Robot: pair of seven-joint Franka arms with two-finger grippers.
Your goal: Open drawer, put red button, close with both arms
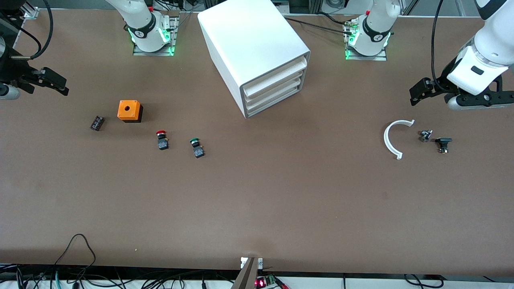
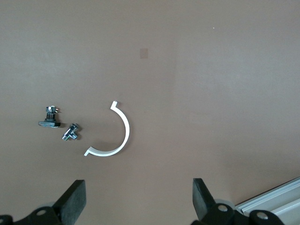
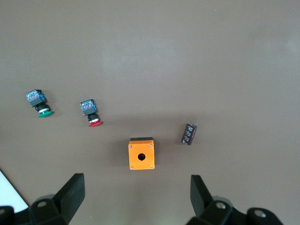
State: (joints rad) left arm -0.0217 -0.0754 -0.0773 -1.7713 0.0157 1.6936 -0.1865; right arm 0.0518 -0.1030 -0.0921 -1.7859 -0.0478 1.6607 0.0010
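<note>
From the front we see the cabinet (image 1: 257, 56) with every drawer (image 1: 275, 76) shut and the red button (image 1: 162, 140) on the surface (image 1: 257, 200), both well apart from either arm's fingers. In the left wrist view our left gripper (image 2: 139, 202) hangs with fingers (image 2: 74, 199) spread over a white arc (image 2: 117, 136). In the right wrist view our right gripper (image 3: 136, 197) hangs with fingers (image 3: 72, 192) spread over the orange box (image 3: 141, 154), the button lying near.

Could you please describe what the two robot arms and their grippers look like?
Both arms are glossy white with black joint bands and green-lit bases. The left arm trails a black cable. The left gripper and right gripper are black, with two blocky, wedge-shaped fingers.
</note>
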